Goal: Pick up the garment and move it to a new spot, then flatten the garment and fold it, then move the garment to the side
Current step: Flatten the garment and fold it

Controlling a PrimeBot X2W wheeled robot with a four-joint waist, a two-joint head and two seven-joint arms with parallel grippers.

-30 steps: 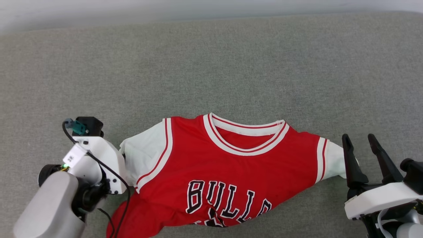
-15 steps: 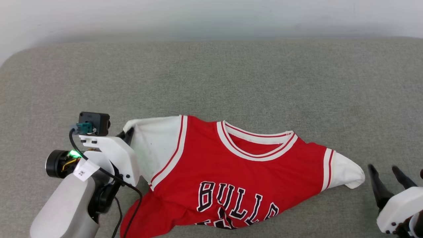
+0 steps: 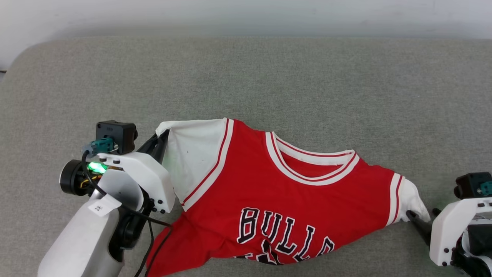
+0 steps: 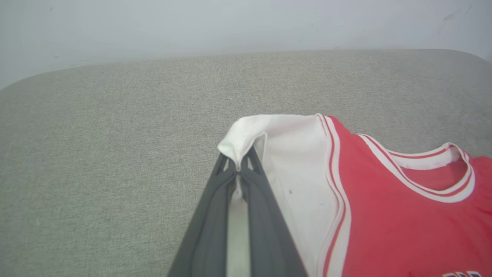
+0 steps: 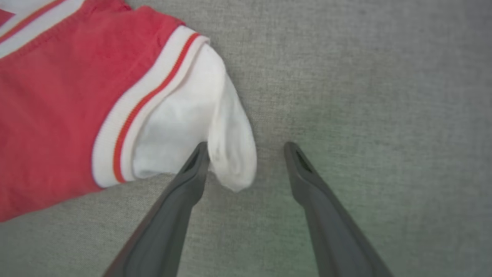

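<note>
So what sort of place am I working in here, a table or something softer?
Likely indoors on a soft upholstered surface, perhaps a sofa seat or mattress: grey woven fabric runs under the garment, its corner is rounded, and a plain pale wall stands right behind it.

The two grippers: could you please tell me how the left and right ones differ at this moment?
The left gripper is shut, jaws together; the right gripper is open, jaws apart. The left gripper pinches the corner of the left-hand sleeve; the right gripper clamps nothing, with the right-hand sleeve tip lying between its jaws. Both are at white sleeves of the red shirt.
</note>
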